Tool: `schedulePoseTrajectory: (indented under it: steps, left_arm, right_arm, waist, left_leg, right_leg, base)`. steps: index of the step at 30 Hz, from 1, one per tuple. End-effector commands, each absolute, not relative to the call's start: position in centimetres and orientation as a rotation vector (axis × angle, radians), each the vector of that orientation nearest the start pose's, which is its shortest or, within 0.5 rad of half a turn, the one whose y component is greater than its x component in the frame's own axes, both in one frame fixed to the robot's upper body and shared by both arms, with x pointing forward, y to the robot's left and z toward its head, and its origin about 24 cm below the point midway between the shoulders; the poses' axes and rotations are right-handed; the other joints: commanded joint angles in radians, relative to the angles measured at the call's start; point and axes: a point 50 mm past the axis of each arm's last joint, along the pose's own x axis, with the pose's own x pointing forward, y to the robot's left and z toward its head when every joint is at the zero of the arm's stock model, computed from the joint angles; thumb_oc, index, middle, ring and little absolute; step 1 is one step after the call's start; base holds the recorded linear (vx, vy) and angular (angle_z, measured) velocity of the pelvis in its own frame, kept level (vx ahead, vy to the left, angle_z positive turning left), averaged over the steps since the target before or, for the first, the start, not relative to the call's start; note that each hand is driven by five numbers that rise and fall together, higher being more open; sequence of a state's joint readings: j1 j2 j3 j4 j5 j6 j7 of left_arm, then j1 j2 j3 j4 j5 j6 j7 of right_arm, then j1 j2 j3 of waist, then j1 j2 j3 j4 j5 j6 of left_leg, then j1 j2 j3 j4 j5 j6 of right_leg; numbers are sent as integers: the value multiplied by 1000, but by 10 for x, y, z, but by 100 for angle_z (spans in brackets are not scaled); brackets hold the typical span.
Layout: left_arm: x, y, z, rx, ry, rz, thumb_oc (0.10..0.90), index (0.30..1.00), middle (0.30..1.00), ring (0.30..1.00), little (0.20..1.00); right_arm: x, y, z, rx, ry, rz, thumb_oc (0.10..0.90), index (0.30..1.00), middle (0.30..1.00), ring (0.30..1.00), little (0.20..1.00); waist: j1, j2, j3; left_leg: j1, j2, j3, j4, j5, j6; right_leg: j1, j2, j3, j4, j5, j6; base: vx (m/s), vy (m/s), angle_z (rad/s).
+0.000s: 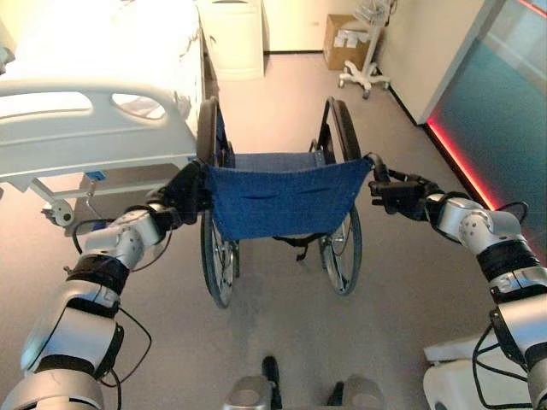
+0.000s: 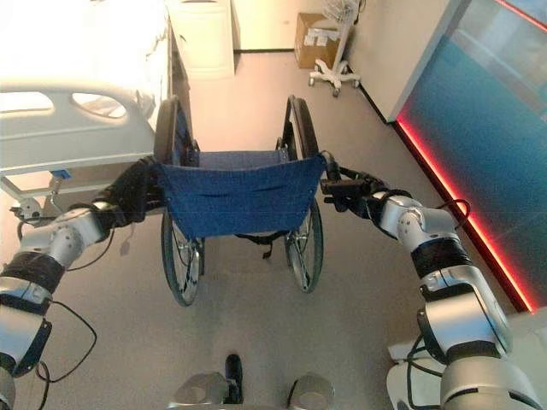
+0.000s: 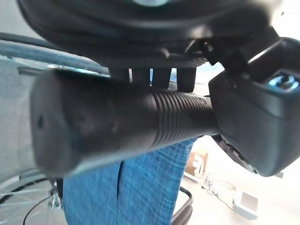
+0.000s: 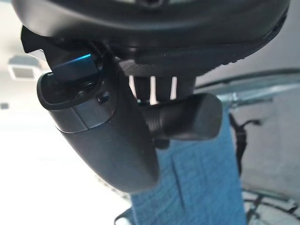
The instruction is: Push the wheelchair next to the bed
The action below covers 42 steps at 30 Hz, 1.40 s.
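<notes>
Both hands are clenched on the chair, operator. Your bed [image 1: 94, 111] lies at far left, white rail toward you. Just beside its foot end stands the wheelchair [image 1: 280, 195], blue backrest facing you. Your left hand [image 1: 184, 195] grasps the left push handle [image 3: 108, 126]; your right hand [image 1: 402, 192] grasps the right push handle [image 4: 187, 117].

One wheelchair, one bed, two hands.
One wheelchair [image 1: 278, 201] with two big wheels; one bed [image 1: 94, 120]; one white cabinet [image 1: 232, 38]; one cardboard box [image 1: 344, 38]; one wheeled stand [image 1: 366, 73]; left hand [image 1: 184, 195] and right hand [image 1: 395, 192].
</notes>
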<state>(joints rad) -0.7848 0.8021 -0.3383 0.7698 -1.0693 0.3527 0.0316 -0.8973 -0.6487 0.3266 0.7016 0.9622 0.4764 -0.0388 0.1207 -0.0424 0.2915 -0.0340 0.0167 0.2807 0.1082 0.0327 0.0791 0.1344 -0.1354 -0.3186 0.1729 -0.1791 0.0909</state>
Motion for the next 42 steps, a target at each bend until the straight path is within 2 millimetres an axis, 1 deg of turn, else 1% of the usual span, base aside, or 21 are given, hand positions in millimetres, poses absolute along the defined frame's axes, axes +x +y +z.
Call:
schedulePoseTrajectory:
  steps: [1,2,4,8,9,10,12,16,17,20,24,25,27,28,30,32,34,36,37,39,42]
  left_arm:
    - [394,222,243,-265,-130,-211,400,300,300,300,300]
    - [395,218,241,-254,-118,-215,400,300,300,300,300]
    - [395,218,235,-228,-100,-182,400,300,300,300,300]
    - [393,231,222,-263,-63,-124,400,300,300,300,300]
    - [394,233,220,-274,-58,-116,400,300,300,300,300]
    - [394,234,217,-273,-48,-110,400,300,300,300,300]
    - [395,231,212,-283,-35,-113,400,300,300,300,300]
    - [396,229,211,-285,-19,-112,400,300,300,300,300]
    - [397,230,212,-283,-13,-110,400,300,300,300,300]
    - [397,231,215,-270,-14,-117,400,300,300,300,300]
    - [399,228,222,-259,-29,-157,400,300,300,300,300]
    - [400,221,227,-257,-42,-184,400,300,300,300,300]
    - [401,216,231,-253,-51,-203,400,300,300,300,300]
    - [403,207,235,-250,-56,-230,400,300,300,300,300]
    - [404,197,237,-251,-56,-254,400,300,300,300,300]
    - [405,186,235,-261,-53,-265,400,300,300,300,300]
    - [405,182,234,-271,-45,-270,400,300,300,300,300]
    - [406,177,228,-274,-20,-276,400,300,300,300,300]
    - [406,173,220,-270,3,-265,400,300,300,300,300]
    - [406,173,214,-267,21,-253,400,300,300,300,300]
    - [407,174,202,-282,50,-224,400,300,300,300,300]
  right_arm:
    - [397,-153,195,293,200,404,400,300,300,300,300]
    - [397,-156,193,285,205,391,400,300,300,300,300]
    - [395,-156,187,263,229,397,400,300,300,300,300]
    - [394,-156,180,252,273,416,400,300,300,300,300]
    - [394,-155,180,252,276,416,400,300,300,300,300]
    - [394,-155,178,244,280,407,400,300,300,300,300]
    - [394,-158,179,240,286,380,400,300,300,300,300]
    - [394,-165,180,237,289,344,400,300,300,300,300]
    - [394,-166,182,236,289,333,400,300,300,300,300]
    - [395,-167,184,238,275,306,400,300,300,300,300]
    - [394,-169,185,254,257,270,400,300,300,300,300]
    - [394,-170,185,270,239,233,400,300,300,300,300]
    - [394,-169,186,282,225,213,400,300,300,300,300]
    - [393,-168,189,303,207,184,400,300,300,300,300]
    - [393,-167,190,321,193,152,400,300,300,300,300]
    - [391,-165,188,329,182,117,400,300,300,300,300]
    - [389,-164,185,329,187,106,400,300,300,300,300]
    - [387,-161,179,335,190,82,400,300,300,300,300]
    - [384,-159,174,343,191,70,400,300,300,300,300]
    - [381,-159,169,340,192,60,400,300,300,300,300]
    - [375,-161,161,342,199,50,400,300,300,300,300]
  waist:
    - [-14,45,-113]
    - [-27,48,-99]
    - [-31,45,-88]
    - [-28,35,-109]
    - [-32,39,-116]
    - [-37,43,-120]
    - [-47,42,-123]
    - [-56,41,-128]
    - [-56,40,-132]
    - [-57,41,-133]
    - [-70,41,-136]
    - [-81,42,-136]
    - [-90,45,-137]
    - [-104,48,-134]
    - [-115,51,-133]
    - [-134,57,-132]
    - [-139,59,-133]
    - [-152,63,-134]
    - [-168,68,-131]
    - [-179,75,-129]
    - [-191,86,-124]
  left_leg:
    - [-89,-49,-88,-58,20,-136]
    - [-109,-35,-75,-67,43,-155]
    - [-120,-36,-110,-50,50,-165]
    - [-97,-46,-176,23,6,-159]
    - [-94,-46,-183,14,12,-160]
    - [-97,-44,-178,13,27,-170]
    - [-95,-39,-148,21,17,-169]
    - [-103,-47,-134,66,-4,-166]
    - [-99,-47,-125,87,-28,-158]
    - [-87,-50,-118,112,-63,-142]
    - [-58,-65,-120,130,-106,-115]
    - [-41,-73,-122,131,-122,-103]
    - [-32,-73,-120,120,-121,-96]
    - [-17,-76,-113,108,-125,-87]
    - [-3,-76,-105,92,-126,-82]
    - [20,-75,-95,60,-121,-73]
    - [31,-77,-90,43,-118,-68]
    - [56,-83,-87,10,-112,-56]
    - [76,-90,-91,-8,-112,-42]
    - [90,-94,-100,-21,-112,-34]
    - [111,-104,-111,-30,-117,-19]
  right_leg:
    - [69,110,70,-109,19,-42]
    - [73,122,78,-128,35,-47]
    - [80,125,92,-149,58,-54]
    - [68,111,108,-161,80,-64]
    - [63,115,112,-164,86,-67]
    - [68,120,114,-168,86,-71]
    - [73,116,103,-172,86,-72]
    - [77,101,93,-161,79,-70]
    - [77,84,78,-148,73,-66]
    - [76,60,66,-124,62,-58]
    - [69,36,74,-91,54,-44]
    - [63,25,84,-77,54,-34]
    - [51,21,91,-70,60,-29]
    - [41,15,101,-60,63,-21]
    - [33,10,108,-49,63,-14]
    - [20,3,117,-29,69,-1]
    - [14,0,123,-18,74,4]
    - [-4,-6,135,20,96,19]
    - [-38,-18,155,105,133,26]
    - [-66,-25,167,182,152,24]
    - [-112,-48,178,341,210,17]
  base:
    - [-402,-49,-34]
    - [-305,-23,3]
    - [-206,-4,13]
    - [-45,51,-19]
    - [19,60,-44]
    - [40,46,-30]
    - [80,63,-18]
    - [148,91,-6]
    - [189,94,-5]
    - [211,126,-2]
    - [215,119,-10]
    - [240,142,-7]
    - [164,117,-7]
    - [117,89,-8]
    - [140,111,-9]
    - [154,126,-5]
    - [129,99,0]
    - [198,150,-7]
    - [217,185,-1]
    - [165,153,9]
    - [179,155,1]
